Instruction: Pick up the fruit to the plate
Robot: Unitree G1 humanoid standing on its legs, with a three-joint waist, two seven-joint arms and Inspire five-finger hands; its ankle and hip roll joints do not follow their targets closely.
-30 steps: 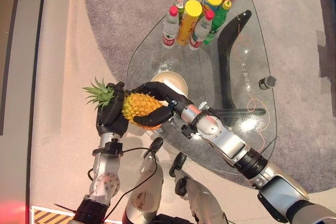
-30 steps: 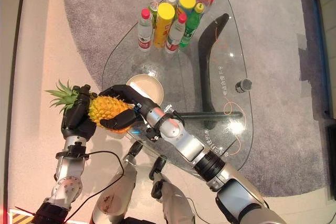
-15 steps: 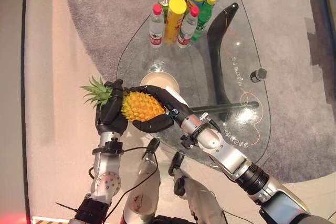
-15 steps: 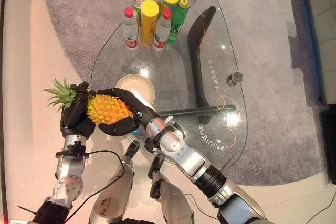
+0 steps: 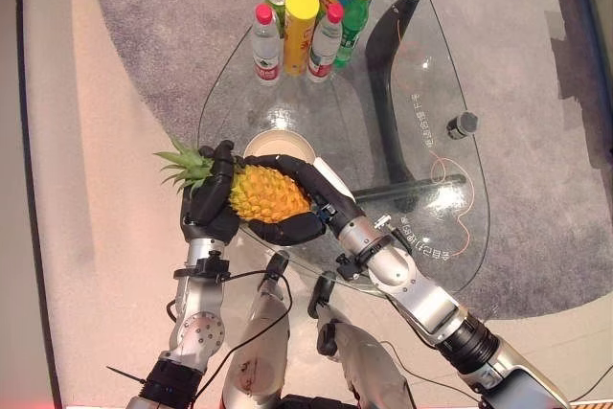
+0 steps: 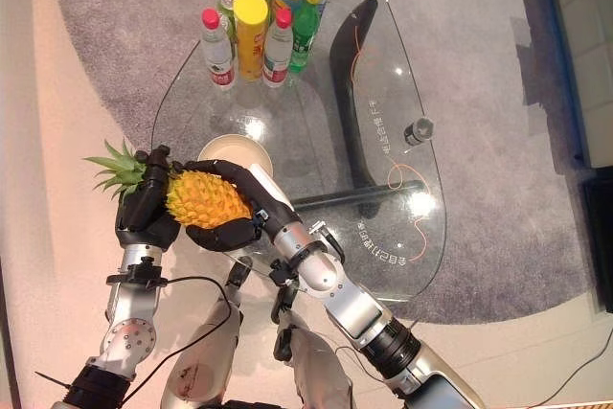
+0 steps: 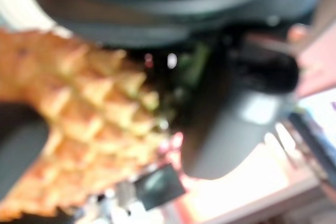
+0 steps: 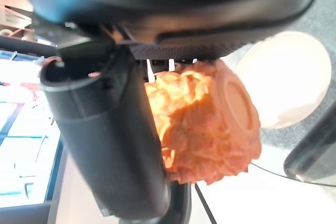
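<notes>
The pineapple (image 5: pixel 266 194) is held between both hands, lying on its side, above the near-left part of the glass counter (image 5: pixel 421 93). The left hand (image 5: pixel 209 208) is clamped on the crown end, fingers curled over the fruit where the green leaves (image 5: pixel 184 164) stick out to the robot's left. The right hand (image 5: pixel 299 200) is wrapped round the opposite end, fingers over the top and thumb underneath, cradling the base; in the right wrist view the fruit's flat underside (image 8: pixel 239 103) is seen past the thumb.

A two-handed hold is probably used because the fruit is bulky and bumpy: one hand alone would likely let it roll or slip. Gripping at both ends also keeps it level and lets the weight be shared.

The plate (image 5: pixel 279 146), cream-coloured and empty, sits on the counter just beyond the fruit, partly hidden behind the right hand's fingers. Task judged roughly halfway: fruit lifted, not yet set down. Next, a short move fwd and slightly right is needed, then lowering onto the plate.

The bottles (image 5: pixel 306 18) at the far end stand well apart from the path, so no clash is expected there.
</notes>
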